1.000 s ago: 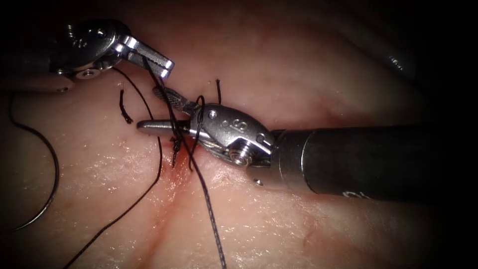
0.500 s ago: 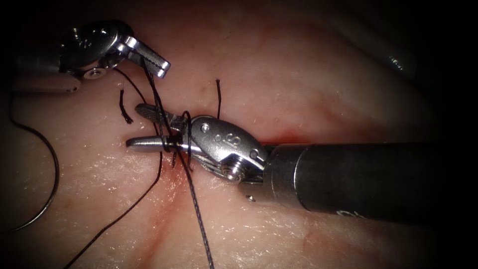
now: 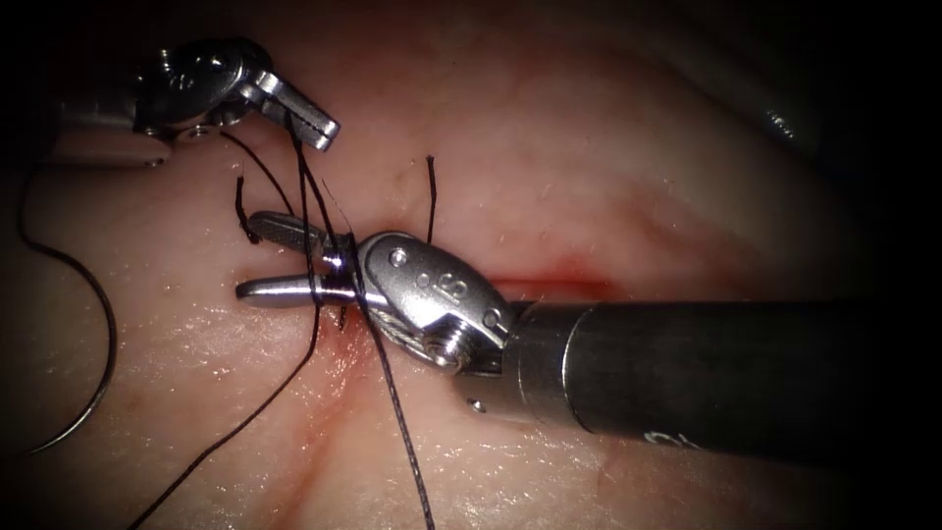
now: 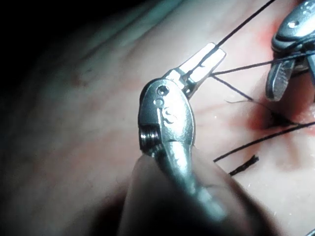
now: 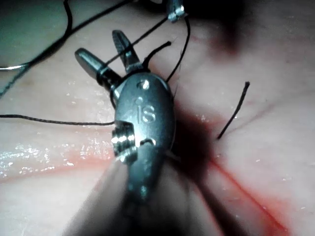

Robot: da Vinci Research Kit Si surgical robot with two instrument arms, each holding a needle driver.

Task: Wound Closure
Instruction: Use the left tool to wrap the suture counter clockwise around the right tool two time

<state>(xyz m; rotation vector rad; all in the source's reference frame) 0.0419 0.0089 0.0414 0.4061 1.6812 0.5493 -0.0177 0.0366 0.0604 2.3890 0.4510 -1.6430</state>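
Observation:
My left tool (image 3: 322,130) is up left of the cut, its jaws shut on the dark thread (image 3: 402,432); its jaws (image 4: 206,58) pinch the strand near their tips. The thread runs down from there, wraps around my right tool's jaws, and goes on to the lower edge. My right tool (image 3: 247,257) comes in from the right over the cut (image 3: 339,373), jaws open and nothing between them, also seen from behind (image 5: 101,46). The curved needle (image 3: 98,397) lies free on the tissue far left, not in it.
Two short cut thread ends stick up, one (image 3: 242,211) by the right tool's upper jaw and one (image 3: 430,186) behind its wrist. Red fluid (image 3: 554,287) lines the cut beside the right tool's shaft. Another thread strand (image 3: 235,422) trails to the lower left.
My right tool has slid left and slightly down with the thread wrap staying around its open jaws. The left tool has kept its hold and barely shifted.

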